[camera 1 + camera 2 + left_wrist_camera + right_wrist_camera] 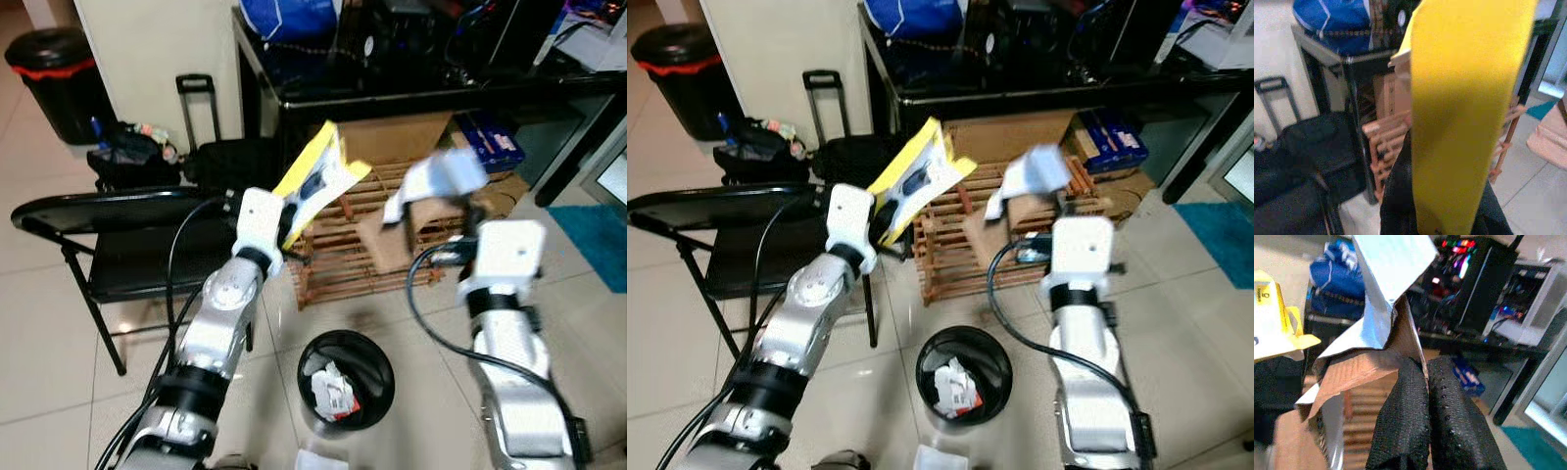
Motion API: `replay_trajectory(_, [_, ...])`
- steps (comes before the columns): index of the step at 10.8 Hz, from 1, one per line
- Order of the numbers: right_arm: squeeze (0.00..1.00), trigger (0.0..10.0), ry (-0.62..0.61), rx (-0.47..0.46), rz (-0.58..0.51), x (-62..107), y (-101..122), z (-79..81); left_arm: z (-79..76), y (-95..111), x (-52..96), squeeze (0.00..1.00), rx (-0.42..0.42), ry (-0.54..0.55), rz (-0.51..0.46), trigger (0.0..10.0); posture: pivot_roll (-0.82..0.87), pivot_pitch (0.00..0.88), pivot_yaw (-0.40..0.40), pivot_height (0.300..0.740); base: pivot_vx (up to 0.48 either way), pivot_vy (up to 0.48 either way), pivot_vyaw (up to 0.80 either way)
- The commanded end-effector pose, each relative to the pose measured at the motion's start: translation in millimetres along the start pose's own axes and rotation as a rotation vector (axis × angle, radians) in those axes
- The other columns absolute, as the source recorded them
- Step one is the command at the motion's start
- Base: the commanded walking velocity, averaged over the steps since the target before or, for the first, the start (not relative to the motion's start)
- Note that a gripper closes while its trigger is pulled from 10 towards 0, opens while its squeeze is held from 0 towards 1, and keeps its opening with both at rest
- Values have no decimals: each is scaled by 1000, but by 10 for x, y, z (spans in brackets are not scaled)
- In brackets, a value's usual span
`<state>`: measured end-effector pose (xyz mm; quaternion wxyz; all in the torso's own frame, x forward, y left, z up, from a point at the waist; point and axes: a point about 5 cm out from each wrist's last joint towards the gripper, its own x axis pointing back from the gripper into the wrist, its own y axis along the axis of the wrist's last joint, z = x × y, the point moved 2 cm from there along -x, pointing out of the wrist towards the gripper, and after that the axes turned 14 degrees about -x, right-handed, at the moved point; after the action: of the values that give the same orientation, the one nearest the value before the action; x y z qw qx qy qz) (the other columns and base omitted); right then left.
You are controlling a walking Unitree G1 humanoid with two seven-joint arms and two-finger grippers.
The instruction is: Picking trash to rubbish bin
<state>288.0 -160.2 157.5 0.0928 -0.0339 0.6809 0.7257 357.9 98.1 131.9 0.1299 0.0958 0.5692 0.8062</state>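
- The left gripper [286,232] is clenched on the yellow package [318,181], light and stiff, pinched at its lower edge.
- The right gripper [1422,369] clamps the torn carton [1383,293], thin and floppy.
- The rubbish bin [345,380] stands below, between both grippers.

My fingers [1422,421]: black, pebbled rubber. Yellow card [318,181]: glossy. Torn box scrap [1361,357]: matt brown cardboard. Floor [49,333]: glossy tile.

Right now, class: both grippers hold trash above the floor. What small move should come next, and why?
Probably lower the left gripper, shut on the yellow packet, toward the small black bin. The bin sits open on the floor between the arms, while both pieces, including the right gripper's torn carton, are held well above it.
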Motion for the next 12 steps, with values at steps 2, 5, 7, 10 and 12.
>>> replay_trajectory(2, [0,10000,-9,-26,103,37,-292,-48,-55,-219,171,0,-8,-34,77,10000,243,247,-77,740,0,0,0])
replay_trajectory(5, [0,10000,-19,-6,267,164,-712,-143,-117,-333,400,0,-28,-82,129,10000,265,342,-74,740,0,0,0])
replay_trajectory(7, [0,10000,-20,-3,409,222,-1109,-241,-40,-345,610,0,-51,-89,155,10000,338,397,-78,740,0,0,0])
replay_trajectory(10, [0,10000,23,-3,521,118,-1425,-217,163,-282,856,0,-69,-33,191,10000,448,438,-74,740,0,0,0])
replay_trajectory(12, [0,10000,74,2,534,-7,-1479,-107,221,-256,969,0,-81,-25,214,10000,497,446,-73,740,0,0,0])
